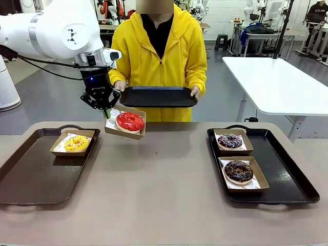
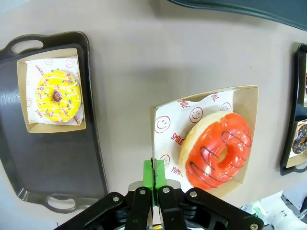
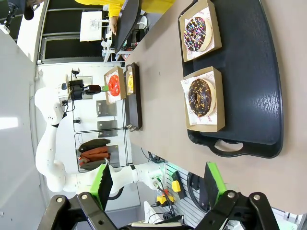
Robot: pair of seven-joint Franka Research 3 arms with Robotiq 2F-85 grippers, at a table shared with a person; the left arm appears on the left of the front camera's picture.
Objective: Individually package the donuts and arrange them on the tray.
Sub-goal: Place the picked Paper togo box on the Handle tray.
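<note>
The table (image 1: 164, 205) carries two dark trays. The left tray (image 1: 31, 174) has a box (image 1: 73, 142) at its far end with the yellow donut (image 1: 77, 144) in it. The right tray (image 1: 287, 174) holds two boxes, the sprinkled donut (image 1: 230, 141) in the far one and the brown donut (image 1: 239, 171) in the near one. At the far side a person (image 1: 159, 51) holds a third tray (image 1: 158, 96) above the table edge. The left hand (image 1: 106, 110) is clenched on the corner of a box (image 1: 125, 123) with the red donut (image 1: 129, 122), lifted over the table between the left tray and the person's. The right hand (image 3: 158, 184) is released, its fingers spread, nothing between them, hanging off the right tray's near end.
</note>
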